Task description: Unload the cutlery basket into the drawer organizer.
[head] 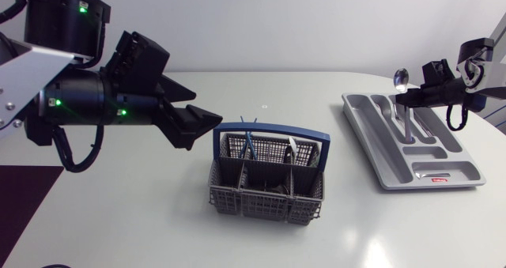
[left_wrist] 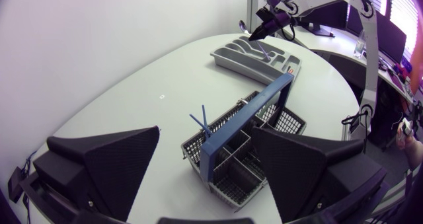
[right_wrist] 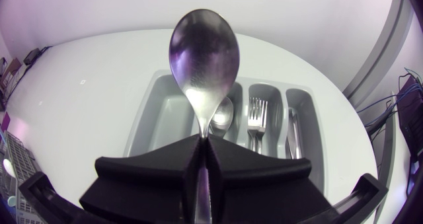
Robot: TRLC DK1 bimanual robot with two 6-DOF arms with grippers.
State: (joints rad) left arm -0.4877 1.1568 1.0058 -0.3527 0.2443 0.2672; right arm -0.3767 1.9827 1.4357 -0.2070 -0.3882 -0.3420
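The grey cutlery basket [head: 267, 181] with a blue handle [head: 273, 131] stands mid-table, several pieces inside, one with blue prongs [head: 248, 144]. My left gripper [head: 204, 132] hangs open just left of the basket, holding nothing. In the left wrist view the basket [left_wrist: 241, 151] lies ahead between the spread fingers [left_wrist: 109, 161]. My right gripper [head: 413, 99] is shut on a spoon [head: 401, 79], held bowl-up above the grey drawer organizer [head: 379, 153]. The right wrist view shows the spoon [right_wrist: 203, 62] gripped by its handle in the gripper [right_wrist: 203, 148], over the organizer [right_wrist: 155, 112].
In the organizer lie a spoon [right_wrist: 222, 115], a fork [right_wrist: 257, 115] and a knife [right_wrist: 294, 128], each in its own slot. The organizer [left_wrist: 231, 52] sits near the table's right edge. Bare white tabletop surrounds the basket.
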